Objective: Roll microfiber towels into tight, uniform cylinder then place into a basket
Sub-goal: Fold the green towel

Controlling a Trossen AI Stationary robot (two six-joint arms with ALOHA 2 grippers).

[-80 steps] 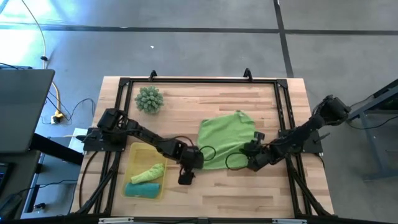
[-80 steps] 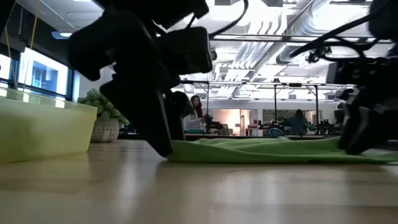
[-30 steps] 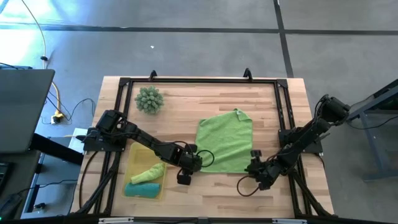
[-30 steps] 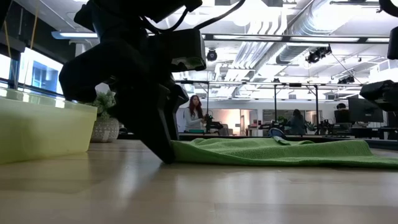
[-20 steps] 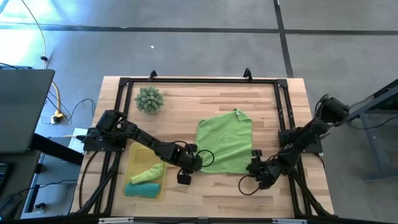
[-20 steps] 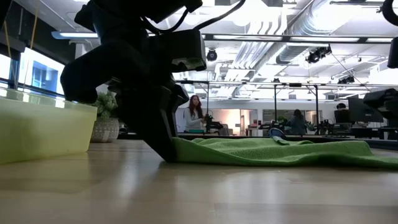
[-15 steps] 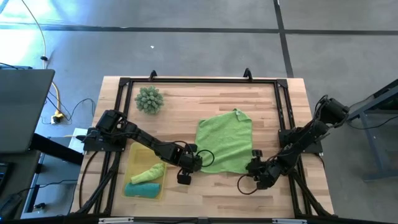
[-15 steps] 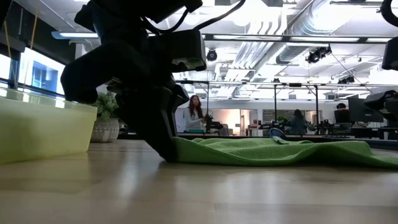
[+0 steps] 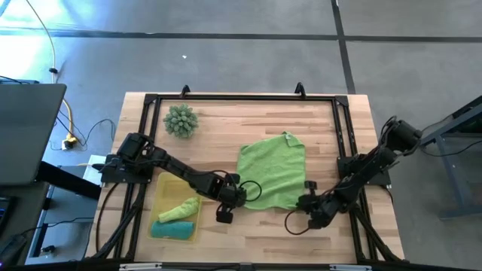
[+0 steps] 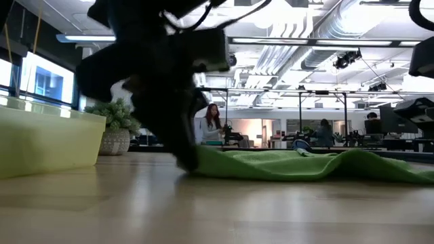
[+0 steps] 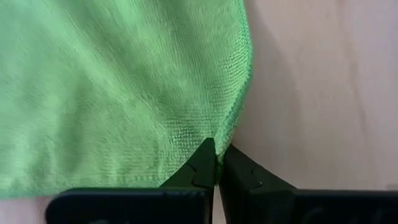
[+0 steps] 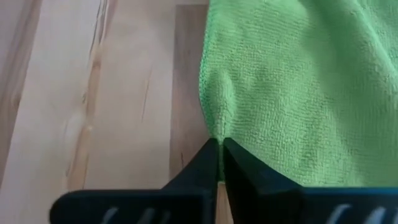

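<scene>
left hand | clenched on near corner of spread lime towel, beside basket | right hand | clenched on other near corner, earlier gaping | towel edge now bunched upward

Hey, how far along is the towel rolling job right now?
Done: two rolled towels, one lime and one teal, lie in the yellow basket. In hand: the third towel lies spread flat on the table, with the left gripper and right gripper each pinched shut on a near corner. Left: rolling this towel into a tight cylinder and placing it in the basket.
</scene>
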